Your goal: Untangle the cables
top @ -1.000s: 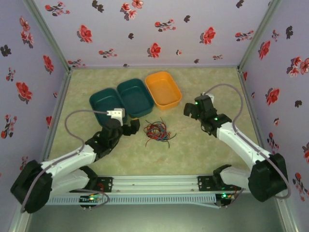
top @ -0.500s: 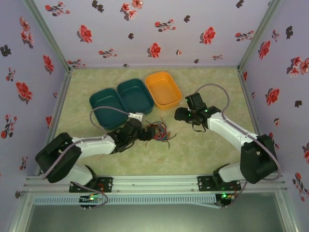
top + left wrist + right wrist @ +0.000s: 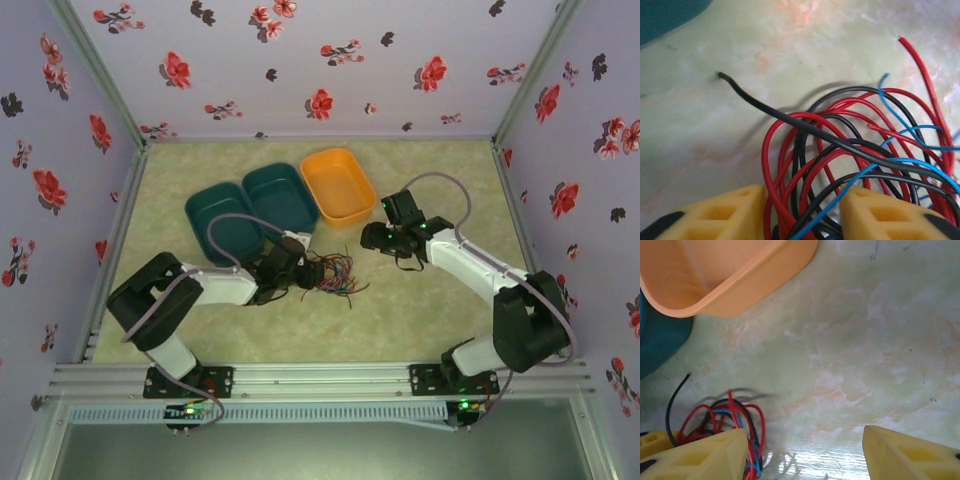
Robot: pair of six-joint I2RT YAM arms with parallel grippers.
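The cables lie as a tangle of red, black and blue wires on the table, in front of the trays. My left gripper is at the tangle's left side. In the left wrist view its yellow fingers stand partly apart with several loops of the cables between them, and the table shows through the loops. One black end sticks out to the left. My right gripper hovers up and to the right of the tangle, partly open over bare table. The cables lie beside its left finger.
Two teal trays and an orange tray stand in a row behind the tangle. The orange tray is close ahead of the right gripper. Patterned walls close in the table on three sides.
My left arm has reached forward into the tangle and its jaws have narrowed around the wires. My right gripper has moved left toward the tangle and narrowed.
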